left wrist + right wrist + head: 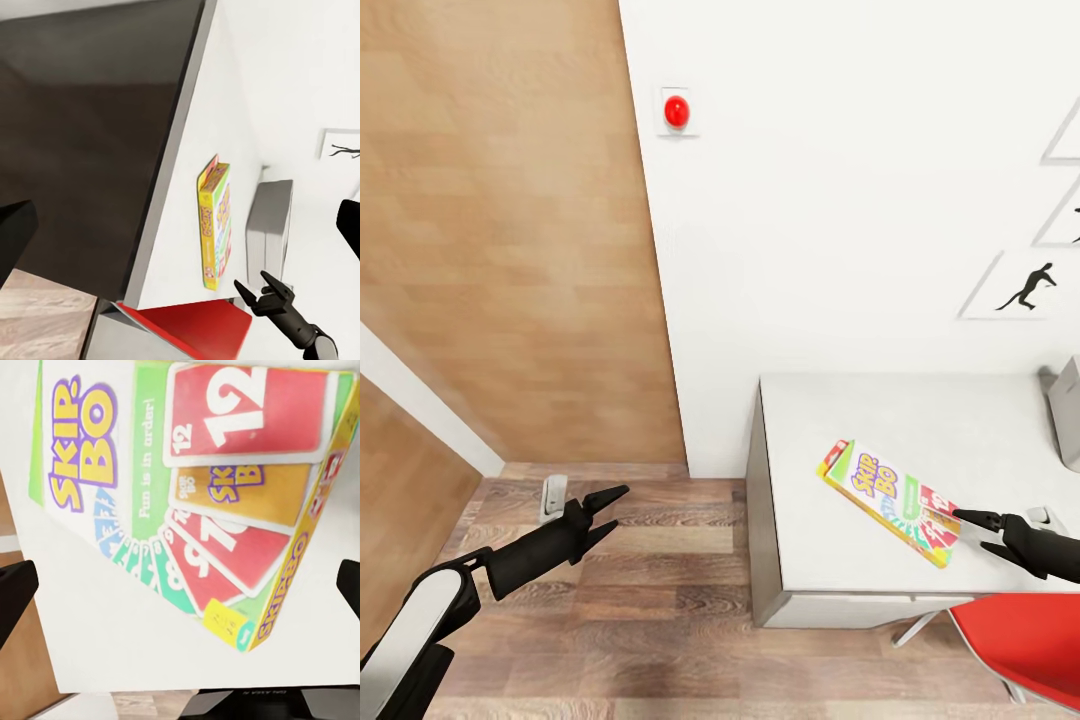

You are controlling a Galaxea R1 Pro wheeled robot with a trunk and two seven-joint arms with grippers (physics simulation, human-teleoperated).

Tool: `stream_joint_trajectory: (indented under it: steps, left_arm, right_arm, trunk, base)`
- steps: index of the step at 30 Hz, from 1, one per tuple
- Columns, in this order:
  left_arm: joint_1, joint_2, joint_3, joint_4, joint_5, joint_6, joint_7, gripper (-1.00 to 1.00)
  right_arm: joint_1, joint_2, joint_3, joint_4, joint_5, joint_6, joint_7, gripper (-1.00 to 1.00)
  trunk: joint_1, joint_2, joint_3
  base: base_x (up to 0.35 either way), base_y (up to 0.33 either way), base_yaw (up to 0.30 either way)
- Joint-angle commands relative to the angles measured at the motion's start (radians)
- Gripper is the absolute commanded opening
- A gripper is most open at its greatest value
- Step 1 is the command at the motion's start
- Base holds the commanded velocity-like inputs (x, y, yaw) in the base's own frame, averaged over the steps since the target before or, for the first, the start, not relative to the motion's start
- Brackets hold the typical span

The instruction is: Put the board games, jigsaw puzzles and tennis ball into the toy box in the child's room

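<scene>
Right gripper [966, 528] has its jaws spread wide and sits right at the near corner of the small flat yellow, green and red "Skip-Bo" board game box [890, 500]. In the right wrist view the two tips frame the box with nothing pinched yet. The box lies flat on the pale grey-white bench [960, 420], near its front edge. The pale grey silvery toy box [1066, 408] pokes in at the bench's far right. The left gripper [608, 507] hangs over the wood-plank floor [660, 590] with jaws parted and empty, well away from everything. So I'd say this game still needs grabbing and dropping in the bin, and I can't tell what's in there already.
</scene>
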Motion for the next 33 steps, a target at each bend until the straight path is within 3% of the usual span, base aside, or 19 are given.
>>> stream_joint_trajectory:
  steps: [1, 14, 33]
  left_arm:
    - [-0.001, 0.0, 0.0, -0.001, 0.01, 0.003, 0.01, 1.0]
    - [-0.001, 0.0, 0.0, -0.001, 0.01, 0.003, 0.01, 1.0]
    - [-0.001, 0.0, 0.0, -0.001, 0.01, 0.003, 0.01, 1.0]
  right_arm:
    - [-0.001, 0.0, -0.002, 0.0, 0.007, 0.005, 0.008, 1.0]
    - [-0.001, 0.001, -0.002, 0.0, 0.007, 0.005, 0.008, 1.0]
    - [-0.002, 0.001, -0.001, 0.0, 0.008, 0.005, 0.008, 1.0]
  trunk:
    - [0.001, -0.002, -0.002]
    - [0.001, -0.002, -0.003]
    - [0.001, -0.002, -0.003]
  base:
    - [0.0, 0.0, 0.0]
    - [0.0, 0.0, 0.043]
    - [0.0, 0.0, 0.163]
